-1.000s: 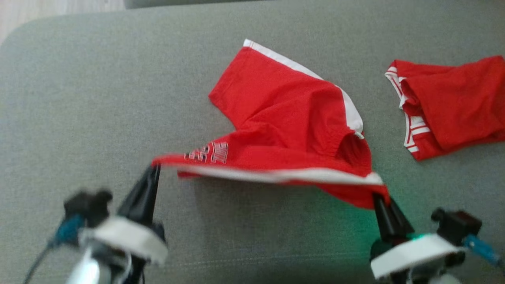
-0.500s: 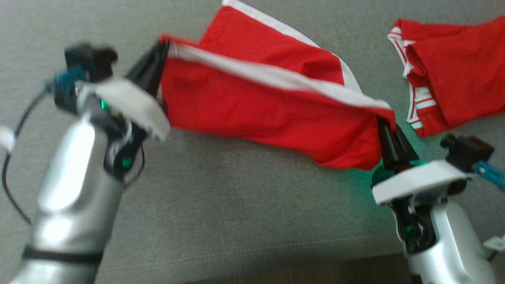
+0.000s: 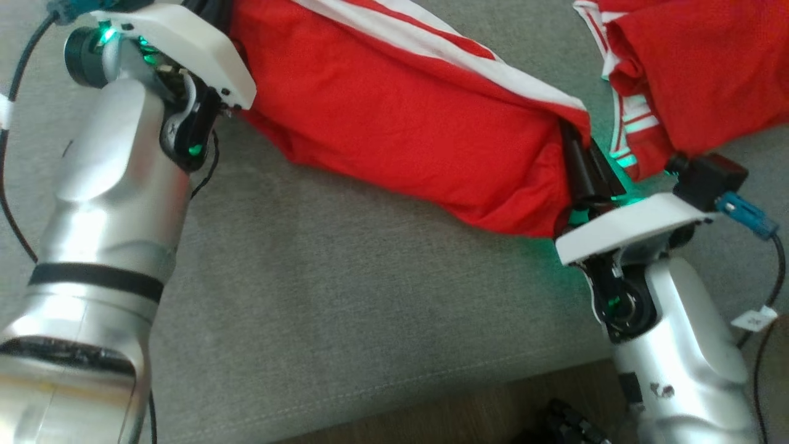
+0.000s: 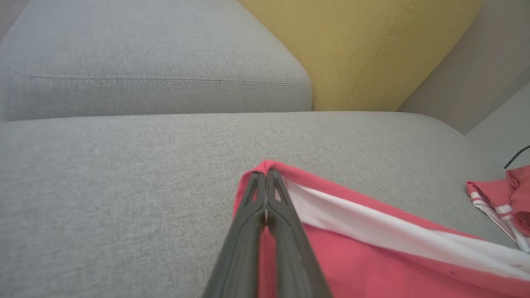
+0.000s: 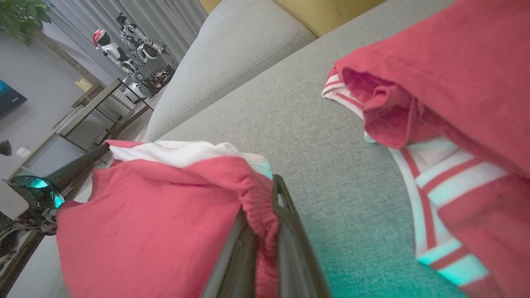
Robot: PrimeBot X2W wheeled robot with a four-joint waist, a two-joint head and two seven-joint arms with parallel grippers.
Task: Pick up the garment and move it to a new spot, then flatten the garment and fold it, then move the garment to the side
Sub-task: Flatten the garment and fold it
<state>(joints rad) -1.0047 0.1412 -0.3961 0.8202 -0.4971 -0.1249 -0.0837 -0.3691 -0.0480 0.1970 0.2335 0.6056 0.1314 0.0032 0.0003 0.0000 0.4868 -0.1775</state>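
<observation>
The garment is red with a white band and lies folded between my two grippers on the grey sofa seat. My left gripper is shut on one corner of its edge; the cloth trails off to the right in the left wrist view. In the head view the left wrist sits at the top left. My right gripper is shut on the other end, and red cloth bunches over its fingers.
A second red garment with striped trim lies crumpled on the seat just right of my right gripper. The sofa's front edge and wooden floor are at the bottom. Grey and yellow back cushions stand behind.
Both grippers have carried the garment's held edge away from me, over the rest of the cloth, the left farther than the right. The head camera has also tilted down.
</observation>
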